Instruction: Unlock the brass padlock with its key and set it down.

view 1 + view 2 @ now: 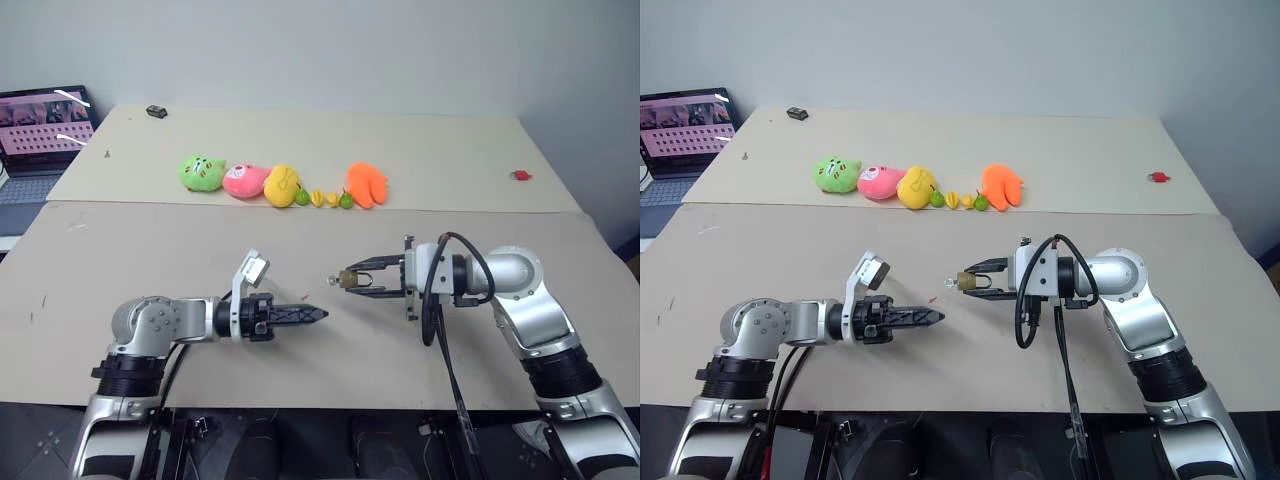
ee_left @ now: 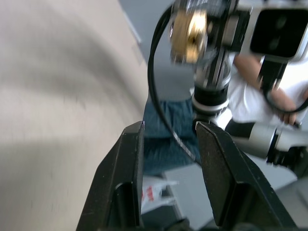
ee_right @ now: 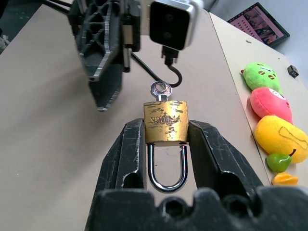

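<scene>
Your right gripper (image 3: 166, 139) clamps the small squarish brass padlock (image 3: 166, 122) above the beige tabletop (image 1: 150, 260), silver key (image 3: 160, 90) inserted, while your left gripper (image 1: 318, 315), fingers slightly parted and empty, points at it nearby.

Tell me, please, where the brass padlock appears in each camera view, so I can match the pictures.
Left eye view: brass padlock at centre, between the right gripper's fingers.
Right eye view: just left of centre.
Left wrist view: blurred, at the top.
Right wrist view: centre, key in its base.
Shared landmark: the right gripper holding it.
</scene>
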Robot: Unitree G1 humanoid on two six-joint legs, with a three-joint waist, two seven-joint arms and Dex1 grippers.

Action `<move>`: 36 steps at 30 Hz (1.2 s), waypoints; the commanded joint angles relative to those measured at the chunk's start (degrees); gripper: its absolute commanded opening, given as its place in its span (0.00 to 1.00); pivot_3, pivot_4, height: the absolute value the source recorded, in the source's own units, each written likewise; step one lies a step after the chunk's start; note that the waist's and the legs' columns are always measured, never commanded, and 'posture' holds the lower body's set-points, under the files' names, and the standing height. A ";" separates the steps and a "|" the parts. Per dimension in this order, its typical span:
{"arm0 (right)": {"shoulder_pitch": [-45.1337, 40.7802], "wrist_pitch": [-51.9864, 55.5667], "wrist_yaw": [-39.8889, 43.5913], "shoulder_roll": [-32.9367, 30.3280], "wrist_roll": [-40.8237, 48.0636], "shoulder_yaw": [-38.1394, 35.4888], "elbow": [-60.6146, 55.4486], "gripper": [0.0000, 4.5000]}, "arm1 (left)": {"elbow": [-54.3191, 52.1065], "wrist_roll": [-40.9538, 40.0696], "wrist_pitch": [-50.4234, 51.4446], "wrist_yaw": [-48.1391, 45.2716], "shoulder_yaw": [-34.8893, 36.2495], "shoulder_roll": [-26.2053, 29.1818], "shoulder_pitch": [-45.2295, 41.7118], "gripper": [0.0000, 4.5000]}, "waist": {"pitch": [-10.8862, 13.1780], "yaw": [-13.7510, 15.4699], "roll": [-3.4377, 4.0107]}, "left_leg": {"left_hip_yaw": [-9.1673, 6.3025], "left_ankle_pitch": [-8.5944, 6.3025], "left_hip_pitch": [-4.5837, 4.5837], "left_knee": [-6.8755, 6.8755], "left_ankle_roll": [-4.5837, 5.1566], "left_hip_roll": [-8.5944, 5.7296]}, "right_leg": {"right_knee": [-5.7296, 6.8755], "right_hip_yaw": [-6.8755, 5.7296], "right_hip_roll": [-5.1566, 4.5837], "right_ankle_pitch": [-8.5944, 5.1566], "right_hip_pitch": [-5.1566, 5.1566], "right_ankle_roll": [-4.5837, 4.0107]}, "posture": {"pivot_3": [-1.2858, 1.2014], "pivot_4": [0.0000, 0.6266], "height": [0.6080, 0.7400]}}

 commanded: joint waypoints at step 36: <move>-0.75 -1.03 -0.45 0.13 -0.65 -0.91 -1.42 0.20 | 4.59 3.84 -5.65 5.07 2.29 -10.90 -7.23 0.40 | 0.00 -0.01 -0.01 | -0.01 0.01 -0.03 0.01 -0.01 -0.03 | 0.00 0.01 -0.01 0.02 0.00 0.01 | 0.52 0.24 0.83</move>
